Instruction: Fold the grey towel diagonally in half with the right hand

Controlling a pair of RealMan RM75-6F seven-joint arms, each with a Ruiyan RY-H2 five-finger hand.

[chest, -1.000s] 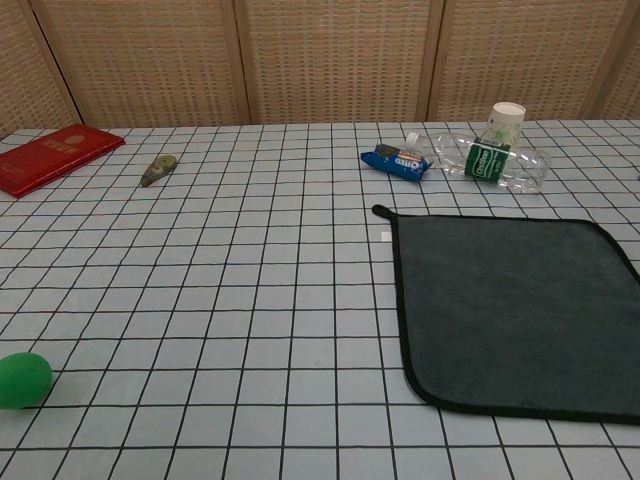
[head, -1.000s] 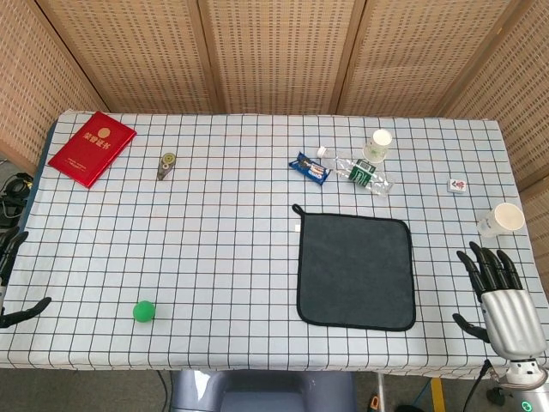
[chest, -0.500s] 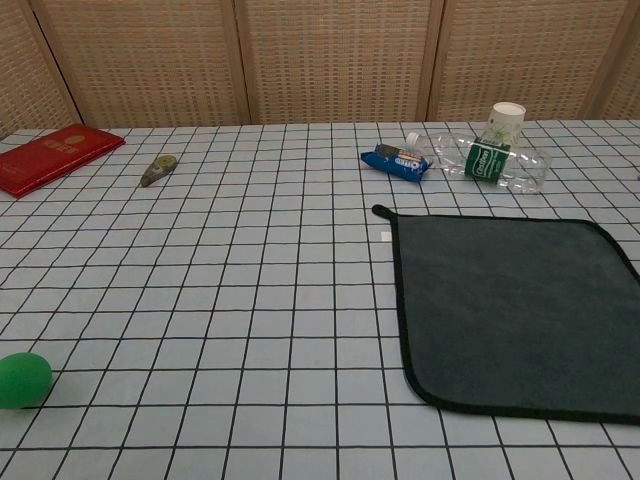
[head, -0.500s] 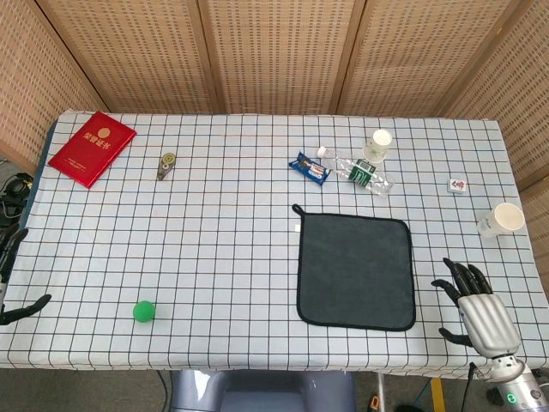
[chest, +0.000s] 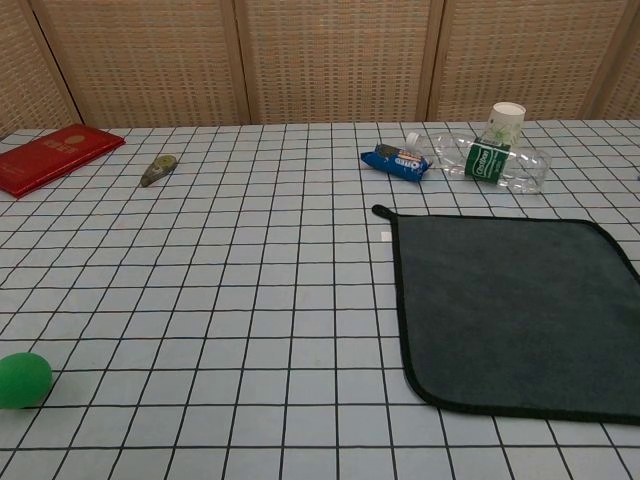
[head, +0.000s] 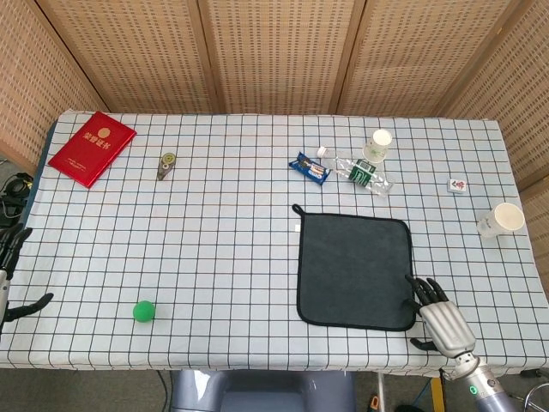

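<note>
The grey towel point(head: 356, 269) lies flat and unfolded on the checked tablecloth, right of centre; the chest view shows the grey towel point(chest: 515, 310) at its right side with a small loop at the far left corner. My right hand point(head: 439, 316) is open, fingers spread, just outside the towel's near right corner, its fingertips point(head: 417, 285) close to the hem. It holds nothing. My left hand point(head: 10, 275) sits at the table's left edge, open and empty. Neither hand appears in the chest view.
Behind the towel lie a blue snack packet point(head: 310, 168), a clear plastic bottle point(head: 361, 173) and a paper cup point(head: 379, 143). Another paper cup point(head: 500, 220) and a small tile point(head: 457, 184) sit at the right. A red booklet point(head: 92, 148), a small tool point(head: 167, 165) and a green ball point(head: 144, 311) are on the left.
My right hand has moved left and toward the near edge, from the table's right border to the towel's near right corner. The towel and left hand have not moved.
</note>
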